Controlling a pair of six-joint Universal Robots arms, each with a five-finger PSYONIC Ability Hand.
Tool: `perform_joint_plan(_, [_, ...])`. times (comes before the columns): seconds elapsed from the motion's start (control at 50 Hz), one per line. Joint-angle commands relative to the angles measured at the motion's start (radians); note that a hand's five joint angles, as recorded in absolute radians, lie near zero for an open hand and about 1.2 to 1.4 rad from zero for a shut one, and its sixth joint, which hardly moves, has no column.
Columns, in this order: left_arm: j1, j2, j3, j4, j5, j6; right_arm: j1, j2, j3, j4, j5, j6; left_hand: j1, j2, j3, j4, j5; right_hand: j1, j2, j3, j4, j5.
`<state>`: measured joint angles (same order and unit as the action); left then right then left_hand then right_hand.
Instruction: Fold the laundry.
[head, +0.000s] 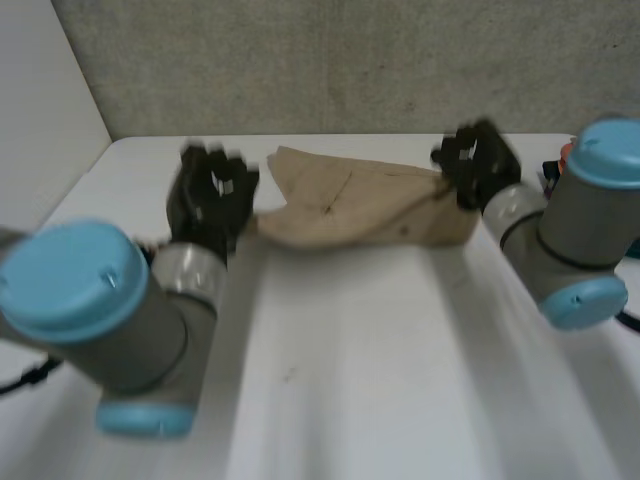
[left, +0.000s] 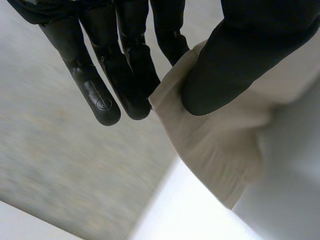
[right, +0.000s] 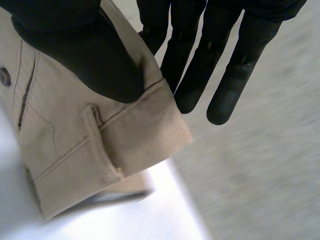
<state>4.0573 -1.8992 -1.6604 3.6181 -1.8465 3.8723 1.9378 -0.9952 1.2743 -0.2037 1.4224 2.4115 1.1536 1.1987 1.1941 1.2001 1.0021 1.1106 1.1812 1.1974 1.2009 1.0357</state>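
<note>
A pair of beige trousers (head: 355, 210) hangs stretched between my two hands above the far part of the white table (head: 340, 340). My left hand (head: 210, 195) pinches one end of the cloth (left: 210, 135) between thumb and fingers (left: 125, 85). My right hand (head: 478, 160) pinches the waistband end (right: 130, 125), where a belt loop and a pocket button show, between its thumb and fingers (right: 200, 65). The cloth sags a little in the middle, and its lower edge is close to the table.
A grey wall (head: 350, 60) rises right behind the table's far edge. A white side panel (head: 40, 110) stands at the left. A small red and dark object (head: 560, 160) sits beyond my right arm at the table's far right.
</note>
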Motion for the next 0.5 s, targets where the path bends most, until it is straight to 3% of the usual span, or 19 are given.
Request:
perform_joint_plan(0.02, [-0.064, 0.09, -0.177, -0.145, -0.066, -0.007, -0.005, -0.042, 0.115, 0.22, -0.003, -0.012, 0.243, 0.198, 0.202, 0.196, 0.22, 0.286, 0.215, 0.199, 0.195, 0.186])
perform_joint_plan(0.2, [-0.115, 0.336, -0.326, -0.452, -0.068, -0.011, -0.013, -0.304, 0.345, 0.457, -0.013, -0.081, 0.243, 0.198, 0.202, 0.196, 0.22, 0.286, 0.215, 0.199, 0.195, 0.186])
perform_joint_plan(0.32, [-0.17, 0.367, -0.371, -0.607, -0.063, -0.051, -0.016, -0.398, 0.526, 0.595, 0.006, -0.25, 0.243, 0.198, 0.202, 0.196, 0.22, 0.286, 0.215, 0.199, 0.195, 0.186])
perform_joint_plan(0.46, [-0.225, 0.365, -0.355, -0.682, -0.057, -0.128, -0.017, -0.428, 0.619, 0.65, 0.01, -0.29, 0.243, 0.198, 0.202, 0.196, 0.22, 0.286, 0.215, 0.199, 0.195, 0.186])
perform_joint_plan(0.48, [-0.224, 0.367, -0.348, -0.682, -0.057, -0.128, -0.019, -0.428, 0.623, 0.646, 0.007, -0.288, 0.179, 0.134, 0.139, 0.133, 0.156, 0.286, 0.215, 0.199, 0.195, 0.186])
perform_joint_plan(0.5, [-0.224, 0.367, -0.325, -0.679, -0.056, -0.126, -0.02, -0.428, 0.625, 0.642, 0.006, -0.288, -0.356, -0.401, -0.397, -0.403, -0.379, 0.286, 0.215, 0.199, 0.195, 0.186])
